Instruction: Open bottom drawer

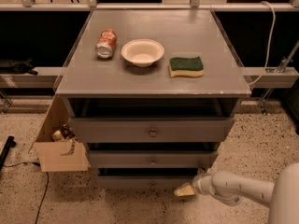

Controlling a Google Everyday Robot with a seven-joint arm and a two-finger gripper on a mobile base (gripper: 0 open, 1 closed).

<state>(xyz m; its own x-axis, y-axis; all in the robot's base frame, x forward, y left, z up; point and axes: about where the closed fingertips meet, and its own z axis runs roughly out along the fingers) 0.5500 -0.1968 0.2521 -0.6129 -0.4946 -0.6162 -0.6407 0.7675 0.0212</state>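
The tool (185, 190) sits low near the floor at the end of a pale arm (236, 188) that reaches in from the lower right. Whether it is spread or pressed together cannot be told. The bottom drawer (138, 181) lies just to its left: the tool is at the right end of that narrow grey front, touching or just beside it, which one is unclear. The drawer's knob can faintly be made out.

Above the tool and to its left is the middle drawer (117, 159), with a small knob at its centre, and higher again the top drawer (112, 130), the tallest front, standing out furthest. Dark gaps show above each front.

Well above the tool, the grey worktop (154, 84) carries three things in a row. The sponge (186, 66), green over yellow, is almost straight above the tool; a pale bowl (142, 52) sits further left; a can (106, 43) lies on its side furthest left.

Far to the tool's left, an open cardboard box (63, 157) stands on the speckled floor (261, 143) against the cabinet's side.
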